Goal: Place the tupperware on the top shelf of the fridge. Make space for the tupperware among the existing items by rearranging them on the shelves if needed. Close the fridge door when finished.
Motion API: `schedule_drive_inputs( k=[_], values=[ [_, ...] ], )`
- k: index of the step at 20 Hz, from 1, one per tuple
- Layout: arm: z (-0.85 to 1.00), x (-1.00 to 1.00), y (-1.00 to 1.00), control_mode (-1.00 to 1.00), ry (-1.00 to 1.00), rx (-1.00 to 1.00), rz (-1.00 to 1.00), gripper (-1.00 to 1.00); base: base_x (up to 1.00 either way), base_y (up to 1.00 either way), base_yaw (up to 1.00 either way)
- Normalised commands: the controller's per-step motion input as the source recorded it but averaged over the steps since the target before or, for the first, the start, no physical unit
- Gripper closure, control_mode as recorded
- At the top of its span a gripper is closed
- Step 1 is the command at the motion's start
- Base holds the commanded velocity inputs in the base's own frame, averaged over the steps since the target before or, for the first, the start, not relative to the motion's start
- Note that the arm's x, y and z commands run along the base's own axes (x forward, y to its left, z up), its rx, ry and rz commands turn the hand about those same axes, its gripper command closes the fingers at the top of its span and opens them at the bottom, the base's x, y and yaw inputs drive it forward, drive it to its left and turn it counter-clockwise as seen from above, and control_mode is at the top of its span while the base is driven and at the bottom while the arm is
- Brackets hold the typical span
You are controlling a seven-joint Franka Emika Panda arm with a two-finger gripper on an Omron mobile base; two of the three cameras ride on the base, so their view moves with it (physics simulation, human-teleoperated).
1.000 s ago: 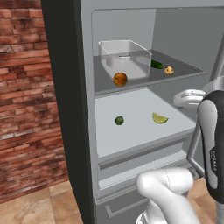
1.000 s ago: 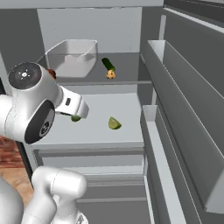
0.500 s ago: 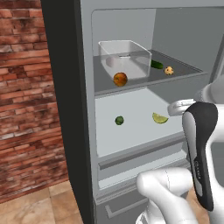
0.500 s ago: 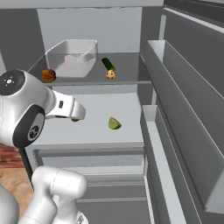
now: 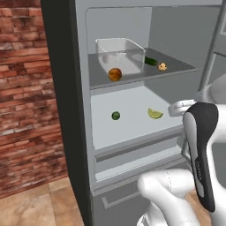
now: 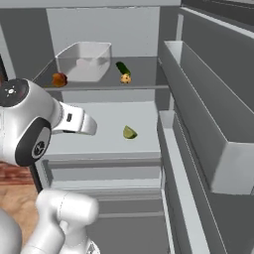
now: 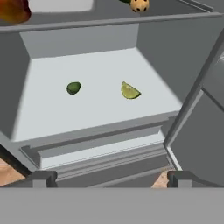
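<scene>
tupperware (image 5: 120, 54): I see it on the top shelf (image 5: 176, 67), back left, upright.
red-and-yellow fruit: just in front of the tub, near the shelf edge.
cucumber (image 6: 122, 68), tan ball (image 6: 126, 78): right of the tub.
lower shelf (image 7: 100, 109): lime (image 7: 73, 88) and lime wedge (image 7: 129, 91), apart.
gripper (image 7: 109, 178): fingers spread wide, nothing between them (outside the fridge, facing the lower shelf).
fridge door (image 6: 218, 114): open.

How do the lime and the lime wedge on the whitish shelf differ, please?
The lime is a dark green, whole, rounded fruit; the wedge is a paler yellow-green cut slice with a flat face. In the hand view the lime lies left of the wedge, and the two are apart. Both rest on the same whitish shelf, below the grey shelf.
</scene>
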Motion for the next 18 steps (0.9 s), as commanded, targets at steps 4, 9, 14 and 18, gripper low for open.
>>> schedule_drive_inputs(
  k=[4,9,14,18],
  values=[
    [0.0,0.0,0.0,1.0,0.0,0.0,0.0,-1.0,-0.68,-0.72,0.12],
    [0.0,0.0,0.0,1.0,0.0,0.0,0.0,-1.0,-0.61,-0.74,0.22],
    [0.0,0.0,0.0,1.0,0.0,0.0,0.0,-1.0,-0.64,-0.44,0.3],
    [0.0,0.0,0.0,1.0,0.0,0.0,0.0,-1.0,-0.64,-0.23,0.32]
  ],
)
